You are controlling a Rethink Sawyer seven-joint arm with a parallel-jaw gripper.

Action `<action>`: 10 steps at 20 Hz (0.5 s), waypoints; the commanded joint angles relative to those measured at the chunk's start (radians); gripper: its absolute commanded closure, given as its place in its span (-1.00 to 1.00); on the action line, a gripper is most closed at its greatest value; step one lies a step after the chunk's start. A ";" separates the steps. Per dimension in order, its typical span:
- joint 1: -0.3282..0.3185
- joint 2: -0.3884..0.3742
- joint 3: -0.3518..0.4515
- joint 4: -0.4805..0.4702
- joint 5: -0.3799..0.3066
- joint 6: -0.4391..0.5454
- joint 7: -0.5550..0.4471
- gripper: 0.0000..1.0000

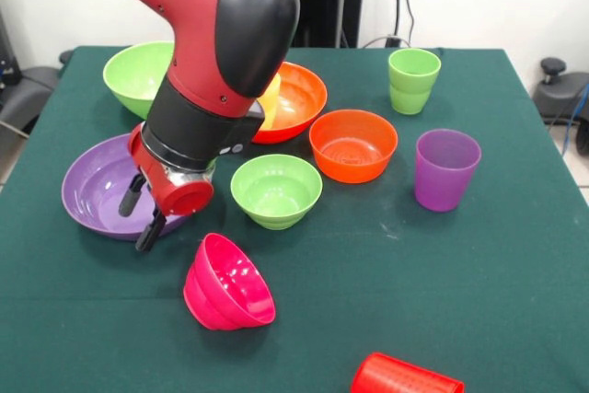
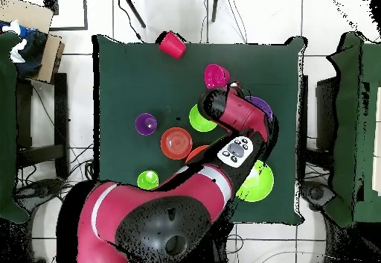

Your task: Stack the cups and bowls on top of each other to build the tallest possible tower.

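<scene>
My gripper [image 1: 140, 216] is open and empty, low over the near rim of the large purple bowl [image 1: 92, 192]. The small magenta-pink bowl [image 1: 228, 284] lies tipped on its side just in front of it. The small lime green bowl [image 1: 276, 190] and small orange bowl [image 1: 353, 144] stand upright mid-table. The large orange bowl [image 1: 299, 98] holds the yellow cup [image 1: 271, 98], mostly hidden by my arm. The large lime green bowl [image 1: 136, 75] sits at the back left. The purple cup [image 1: 446, 169] and light green cup [image 1: 413, 80] stand upright. The red cup [image 1: 405, 377] lies on its side at the front edge.
My arm [image 2: 231, 126] covers the large orange bowl and most of the purple bowl in the overhead view. The green tablecloth [image 1: 460, 283] lies bare at the front right. The feet of my stand show beside the table.
</scene>
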 commanded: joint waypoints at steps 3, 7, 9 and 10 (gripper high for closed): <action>0.001 0.101 0.128 -0.039 0.004 -0.080 0.145 -1.00; -0.006 0.108 0.134 -0.042 0.001 -0.099 0.137 -1.00; -0.008 0.104 0.139 -0.039 -0.003 -0.104 0.131 -1.00; -0.009 0.104 0.140 -0.038 -0.004 -0.105 0.129 -1.00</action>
